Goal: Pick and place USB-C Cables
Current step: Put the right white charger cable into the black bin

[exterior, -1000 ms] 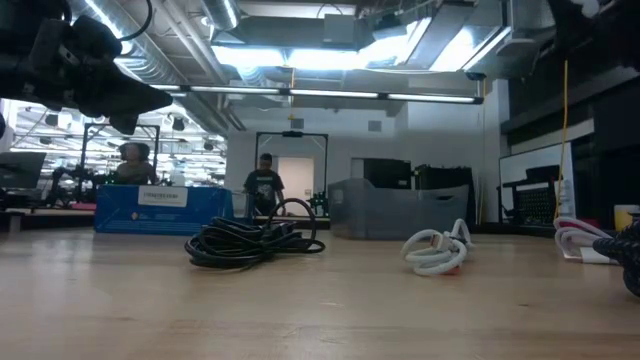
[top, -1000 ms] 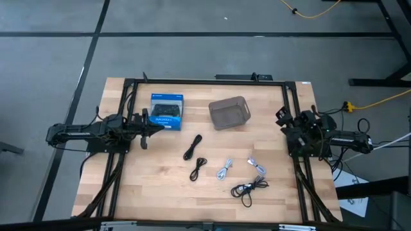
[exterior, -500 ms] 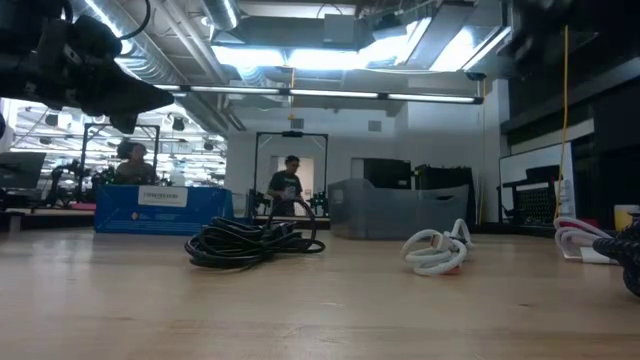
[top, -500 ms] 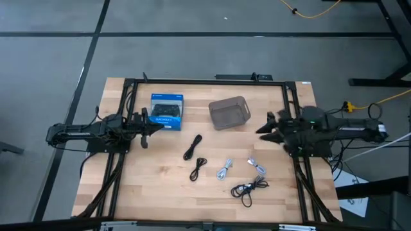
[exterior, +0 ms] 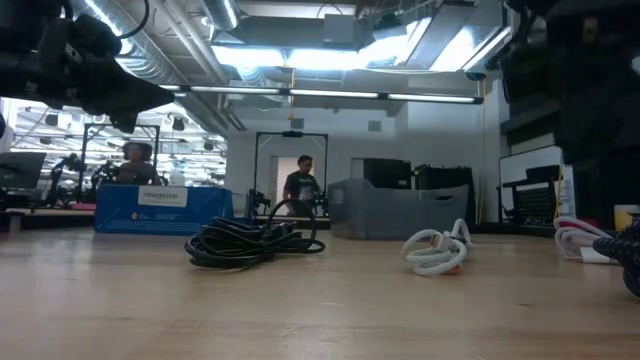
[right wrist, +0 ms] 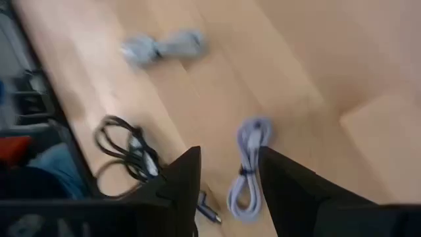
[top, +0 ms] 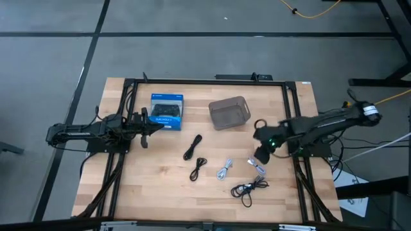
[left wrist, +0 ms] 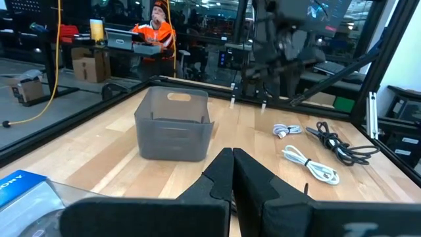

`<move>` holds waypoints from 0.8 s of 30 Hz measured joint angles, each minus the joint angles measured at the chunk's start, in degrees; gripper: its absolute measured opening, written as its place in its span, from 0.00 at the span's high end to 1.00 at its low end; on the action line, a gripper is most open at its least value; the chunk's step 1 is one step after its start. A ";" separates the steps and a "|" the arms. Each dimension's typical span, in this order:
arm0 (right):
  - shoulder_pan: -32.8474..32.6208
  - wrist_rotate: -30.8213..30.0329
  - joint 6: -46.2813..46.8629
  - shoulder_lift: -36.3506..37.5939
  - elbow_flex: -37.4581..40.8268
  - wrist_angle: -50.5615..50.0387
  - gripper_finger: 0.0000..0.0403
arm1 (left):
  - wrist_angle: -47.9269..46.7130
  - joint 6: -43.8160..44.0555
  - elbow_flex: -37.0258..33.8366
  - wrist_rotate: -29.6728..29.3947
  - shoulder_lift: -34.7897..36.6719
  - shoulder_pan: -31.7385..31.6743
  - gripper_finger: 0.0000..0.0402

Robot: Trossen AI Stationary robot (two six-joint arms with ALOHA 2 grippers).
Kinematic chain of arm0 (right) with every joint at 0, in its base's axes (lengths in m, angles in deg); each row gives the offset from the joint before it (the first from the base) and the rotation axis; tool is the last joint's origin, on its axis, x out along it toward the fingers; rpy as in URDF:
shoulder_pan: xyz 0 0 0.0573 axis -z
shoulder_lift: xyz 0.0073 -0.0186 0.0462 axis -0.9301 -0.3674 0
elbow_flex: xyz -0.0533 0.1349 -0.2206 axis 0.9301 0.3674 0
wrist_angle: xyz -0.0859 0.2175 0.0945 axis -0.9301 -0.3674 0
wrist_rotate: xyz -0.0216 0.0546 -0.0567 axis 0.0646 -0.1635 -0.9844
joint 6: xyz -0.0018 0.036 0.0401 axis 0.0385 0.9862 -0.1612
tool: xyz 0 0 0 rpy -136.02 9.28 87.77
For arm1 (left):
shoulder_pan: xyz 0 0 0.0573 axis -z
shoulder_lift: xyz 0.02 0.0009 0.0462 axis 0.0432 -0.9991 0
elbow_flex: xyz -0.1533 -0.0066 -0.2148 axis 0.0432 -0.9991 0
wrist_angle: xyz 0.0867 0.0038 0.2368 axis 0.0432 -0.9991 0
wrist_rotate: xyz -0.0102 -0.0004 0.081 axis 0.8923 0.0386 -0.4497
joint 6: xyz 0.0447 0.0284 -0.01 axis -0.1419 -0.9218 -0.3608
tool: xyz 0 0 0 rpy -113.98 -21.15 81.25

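Observation:
Five small coiled cables lie flat on the table: two black ones point(top: 192, 147) point(top: 198, 168) near the middle, a white one point(top: 224, 170), a second white one point(top: 256, 166) and a black one point(top: 249, 188) toward the near right. My right gripper point(top: 262, 154) hovers open just above the second white cable point(right wrist: 247, 170), which shows between its fingers point(right wrist: 284, 187) in the right wrist view and is not touched. My left gripper point(top: 145, 132) waits shut point(left wrist: 231, 172) near the table's left edge, beside the blue box point(top: 167, 111).
A grey open bin point(top: 229, 112) stands on the far middle of the table, left of my right arm. The black frame rails point(top: 292, 115) run along the table's sides. Bare wood lies near the front left. People point(exterior: 300, 188) point(left wrist: 158, 26) are in the room beyond the table.
My right arm has swung out from the table's right edge toward the middle, stretching over the rail and tipping down until its gripper stands over the right-hand white cable. The cables and my left arm have kept still.

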 joint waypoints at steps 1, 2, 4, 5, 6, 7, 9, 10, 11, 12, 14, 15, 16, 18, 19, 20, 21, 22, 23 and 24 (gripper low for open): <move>-0.89 -0.06 1.01 -1.76 0.00 0.09 0.61 | 0.00 0.00 -0.01 0.00 0.00 0.00 1.00; -1.72 -0.08 1.87 -3.40 0.00 0.12 0.61 | 0.00 0.00 -0.01 -0.01 0.01 0.00 1.00; -3.16 -0.14 2.94 -6.46 0.02 0.55 0.61 | 0.02 0.00 0.01 -0.02 0.01 0.00 1.00; -3.80 -0.37 3.48 -7.86 0.02 1.20 0.61 | 0.02 -0.02 -0.01 -0.02 0.01 0.00 1.00; -4.34 -0.85 3.95 -9.21 0.02 2.00 0.61 | 0.02 0.00 -0.01 -0.02 0.01 0.00 1.00; -4.74 -1.22 4.11 -10.51 0.02 2.89 0.61 | 0.02 -0.02 -0.01 -0.02 0.01 0.00 1.00; -5.42 -3.15 4.24 -13.07 0.02 5.39 0.61 | 0.02 -0.02 -0.01 -0.02 -0.01 0.00 1.00; -5.68 -4.26 4.96 -14.20 0.02 6.84 0.61 | 0.02 -0.02 -0.01 -0.02 0.00 0.00 1.00; -5.80 -5.26 5.79 -15.40 0.02 8.12 0.61 | 0.02 -0.02 0.00 -0.02 0.00 0.00 1.00; -5.97 -5.92 6.88 -16.64 0.02 8.98 0.61 | 0.02 -0.02 -0.01 -0.02 0.01 0.00 1.00; -6.26 -6.61 8.10 -18.98 0.02 9.79 0.61 | 0.02 -0.02 0.01 -0.02 0.01 0.00 1.00; -6.43 -6.85 8.92 -20.21 0.02 9.94 0.61 | 0.02 -0.02 -0.01 -0.02 0.01 0.00 1.00; -6.55 -6.99 10.10 -21.40 0.02 9.85 0.61 | 0.02 -0.02 -0.01 -0.02 -0.01 0.00 1.00; -6.53 -7.15 11.97 -23.30 -0.14 10.10 0.61 | 0.02 -0.02 0.00 -0.02 0.00 0.01 1.00; -6.53 -7.13 13.07 -24.15 -0.31 9.87 0.61 | 0.02 -0.02 -0.01 -0.02 0.00 0.00 1.00; -6.53 -7.07 13.87 -24.84 -0.40 10.06 0.62 | 0.04 -0.02 -0.01 -0.02 0.00 0.02 1.00; -6.53 -7.08 14.55 -25.26 -0.46 10.46 0.63 | 0.04 -0.02 -0.01 -0.02 0.01 0.00 1.00; -6.53 -7.17 15.02 -25.45 -0.46 10.40 0.65 | 0.04 -0.02 -0.01 -0.02 0.01 0.02 1.00; -6.53 -7.26 15.72 -25.55 -0.49 10.11 0.68 | 0.04 -0.02 0.01 -0.02 0.01 0.00 1.00; -6.51 -7.55 15.92 -25.57 -0.66 9.78 0.72 | 0.04 -0.02 -0.01 -0.02 0.01 0.00 1.00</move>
